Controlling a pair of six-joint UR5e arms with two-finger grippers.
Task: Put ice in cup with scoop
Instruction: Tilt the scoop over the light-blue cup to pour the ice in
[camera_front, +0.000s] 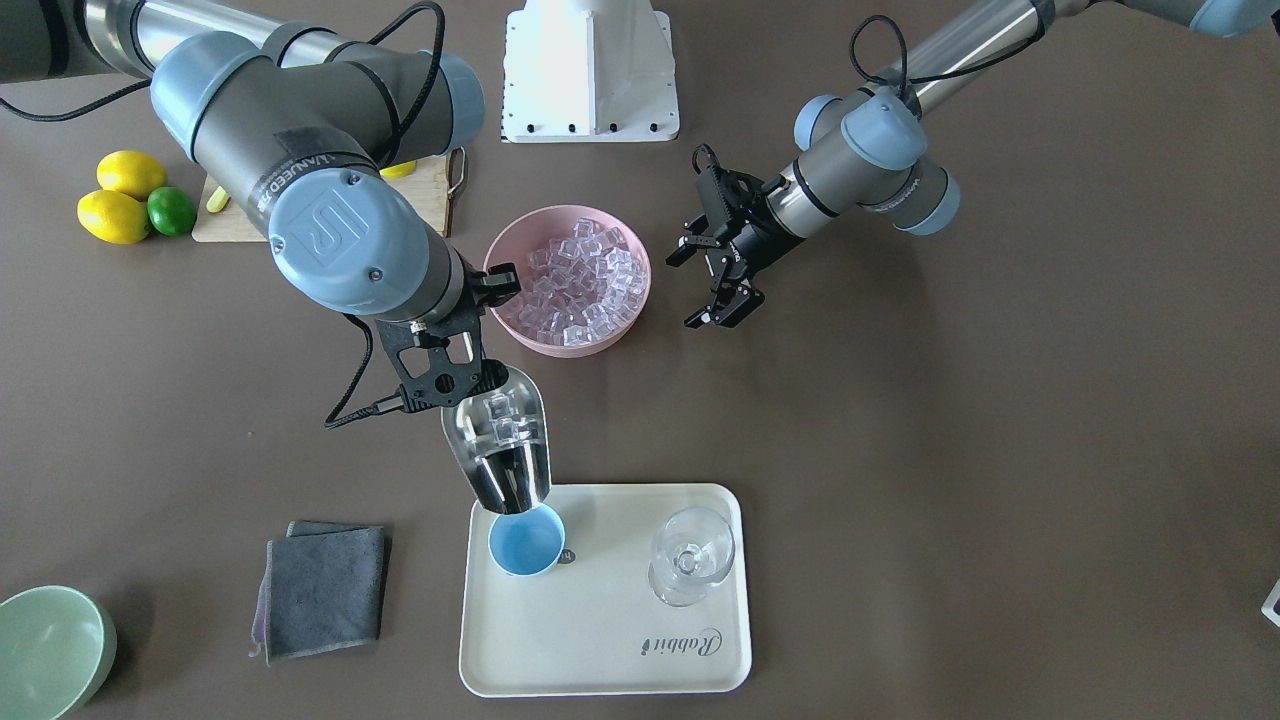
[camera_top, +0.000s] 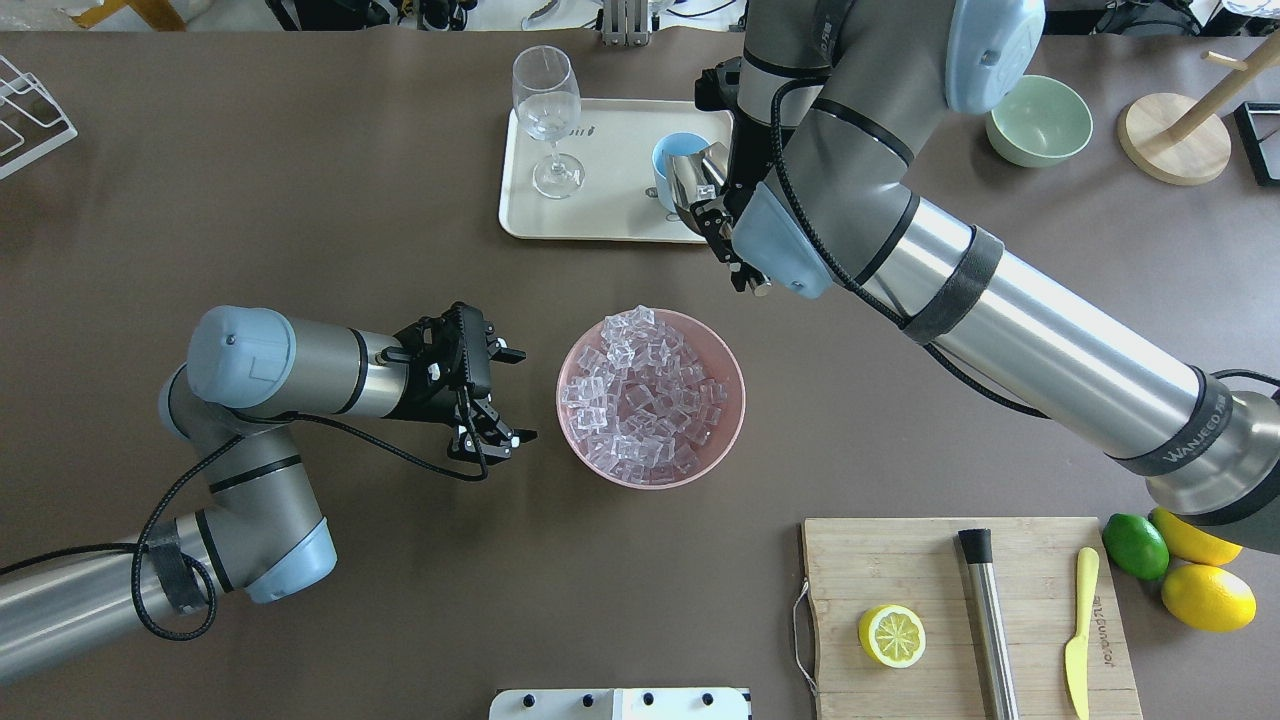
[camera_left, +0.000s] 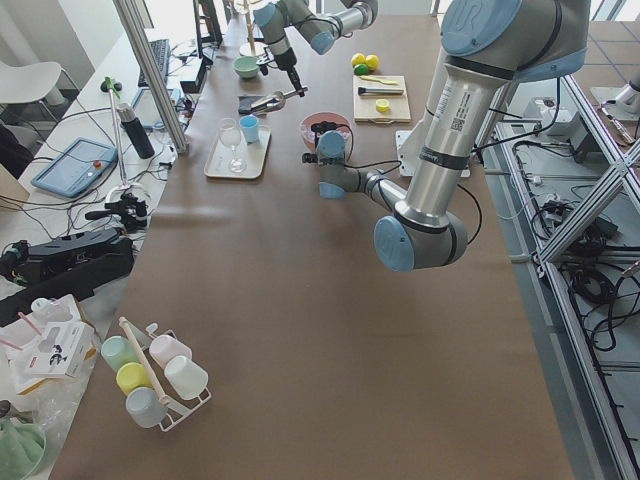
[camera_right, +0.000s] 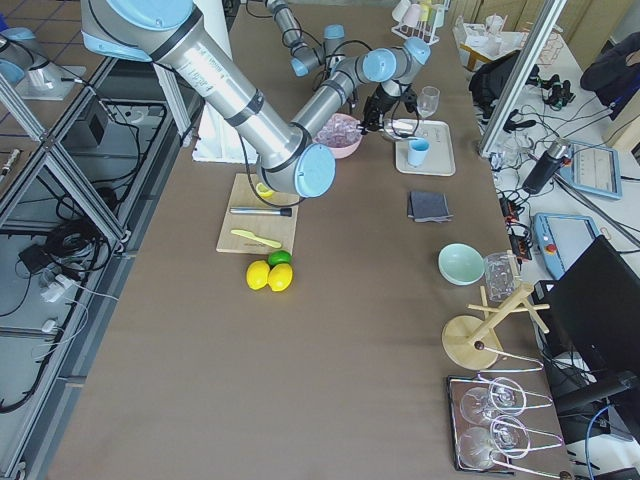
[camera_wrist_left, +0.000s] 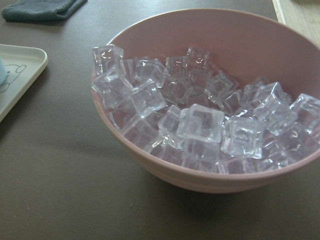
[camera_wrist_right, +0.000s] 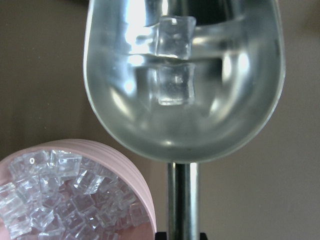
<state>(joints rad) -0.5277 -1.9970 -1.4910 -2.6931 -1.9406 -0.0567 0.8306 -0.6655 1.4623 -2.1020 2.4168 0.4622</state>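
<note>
- Right now my right gripper (camera_front: 462, 378) is clenched on the handle of the scoop (camera_front: 505, 440), which is tipped tip-down just over the near rim of the cup (camera_front: 527, 541).
- I count two cubes of ice (camera_front: 503, 417) lying inside the scoop; the rest is heaped in the bowl (camera_front: 560, 345) at mid-table.
- I see the cup upright on the tray (camera_front: 600, 640) at the far side of the table, to the right of a glass (camera_front: 690, 555).
- My left gripper (camera_top: 522, 395) hangs released, jaws spread, just left of the bowl and apart from it.
</note>
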